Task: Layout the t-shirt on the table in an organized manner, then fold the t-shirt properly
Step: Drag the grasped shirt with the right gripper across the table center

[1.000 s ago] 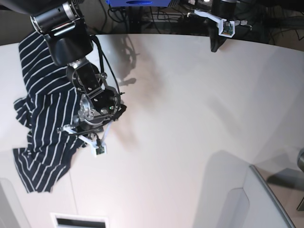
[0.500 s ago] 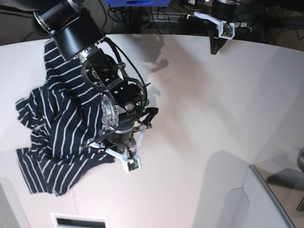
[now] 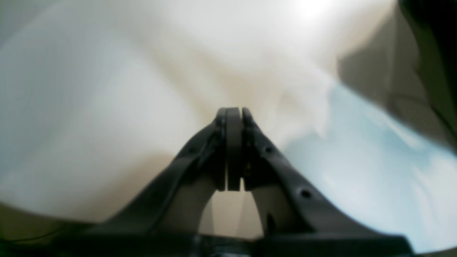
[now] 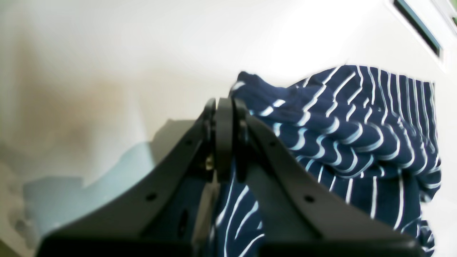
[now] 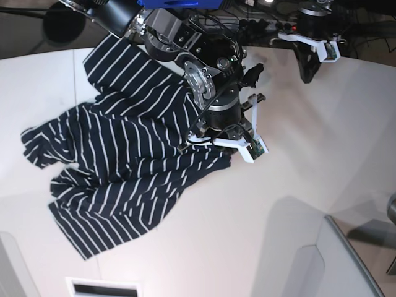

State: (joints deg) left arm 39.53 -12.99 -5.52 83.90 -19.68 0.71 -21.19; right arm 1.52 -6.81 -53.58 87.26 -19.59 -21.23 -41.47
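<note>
Rumpled, seemingly soft striped t-shirt (image 5: 124, 167)

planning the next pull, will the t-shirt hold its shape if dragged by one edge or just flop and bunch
Probably floppy: the t-shirt already lies wrinkled, rippling where the right gripper pinches it. It likely slides easily over the smooth table, bunching rather than staying flat.

Soft cloth t-shirt (image 5: 124, 161), matt table (image 5: 291, 154)

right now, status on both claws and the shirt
Right claw shut on the t-shirt. Left claw shut, empty, above the table. Shirt spread but rumpled. Nothing in the way.
</note>
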